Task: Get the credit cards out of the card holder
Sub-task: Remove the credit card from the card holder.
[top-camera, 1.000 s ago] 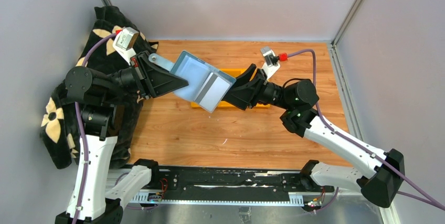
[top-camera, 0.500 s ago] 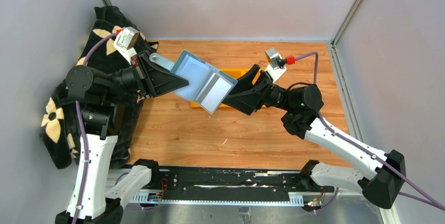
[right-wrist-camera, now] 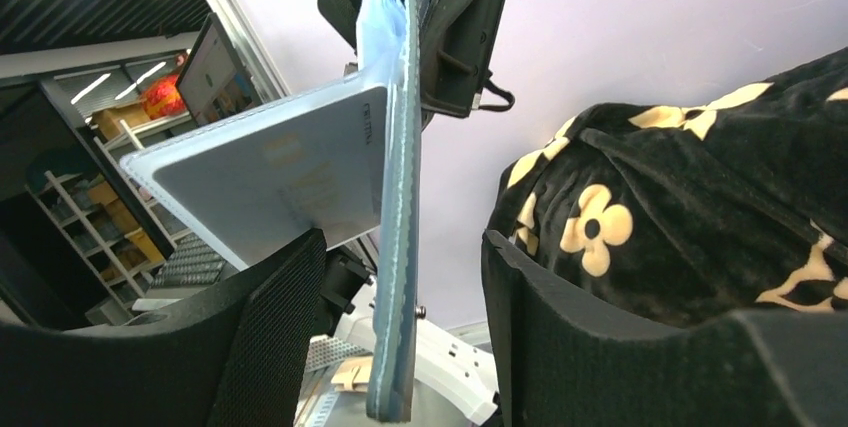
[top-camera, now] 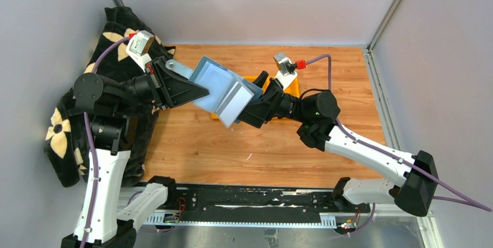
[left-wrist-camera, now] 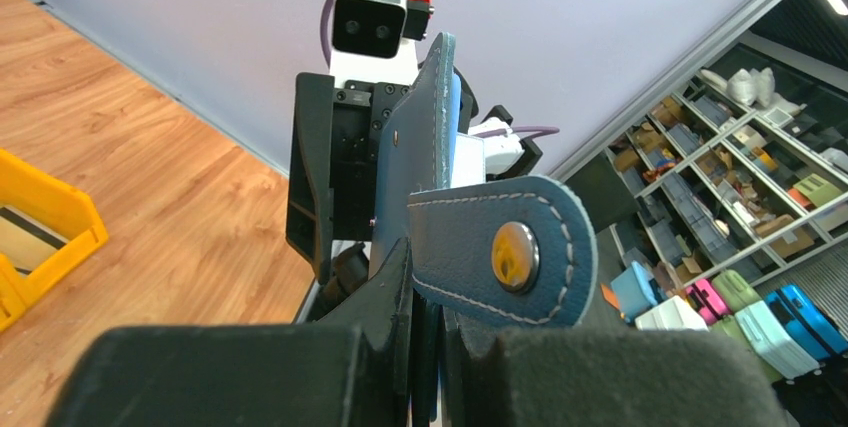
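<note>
- The card holder [top-camera: 218,85] is hanging open in the air above the table [top-camera: 192,143], between the two arms, its long axis running from far left to near right
- Its pale-blue inside is facing up, and its teal strap tab [left-wrist-camera: 500,252] with a round snap is pointing far left
- A silvery-grey credit card [top-camera: 237,98] is on an inner leaf standing up away from the right flap
- The left gripper [top-camera: 200,91] is clamping the left flap
- The right gripper [top-camera: 247,110] is standing spread, one finger on either side of the right flap's edge, with gaps showing
- A yellow bin [left-wrist-camera: 60,217] is sitting on the table beneath
</note>
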Controlling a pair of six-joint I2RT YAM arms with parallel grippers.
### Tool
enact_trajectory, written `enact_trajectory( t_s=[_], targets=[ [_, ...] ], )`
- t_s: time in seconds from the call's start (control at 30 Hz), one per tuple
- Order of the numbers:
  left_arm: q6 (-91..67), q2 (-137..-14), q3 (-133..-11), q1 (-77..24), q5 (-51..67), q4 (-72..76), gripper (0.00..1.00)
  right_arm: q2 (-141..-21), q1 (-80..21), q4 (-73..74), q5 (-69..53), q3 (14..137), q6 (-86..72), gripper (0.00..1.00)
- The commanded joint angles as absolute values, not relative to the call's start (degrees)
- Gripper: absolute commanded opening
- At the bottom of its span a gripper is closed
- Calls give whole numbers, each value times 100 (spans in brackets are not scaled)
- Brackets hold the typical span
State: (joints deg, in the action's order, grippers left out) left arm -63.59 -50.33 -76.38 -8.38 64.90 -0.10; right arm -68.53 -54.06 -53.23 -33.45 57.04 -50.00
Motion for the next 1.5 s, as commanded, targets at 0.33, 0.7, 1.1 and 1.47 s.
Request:
enact_trajectory(
  t_s=[0.33,0.7,1.1,1.47],
  targets=[
    [-5683,-4835,-7507,-835,6438,-458,0,-6581,-6163,-4671,-1602,6029,-3723,63],
    [-3981,-4694,-7666,-835,6034,-1823,3,-6388,-6510,-3316,-947,6397,-2809,31],
    [-3815,-4681,-7824,-835,5858,-1977,50,-5646,-6508,-2828,-731,5959,-2718,4],
    [-6015,-4548,-6962,-844,6306,246,66,-5848,-6512,-2693,-1252,6257,-2748,2]
  ],
)
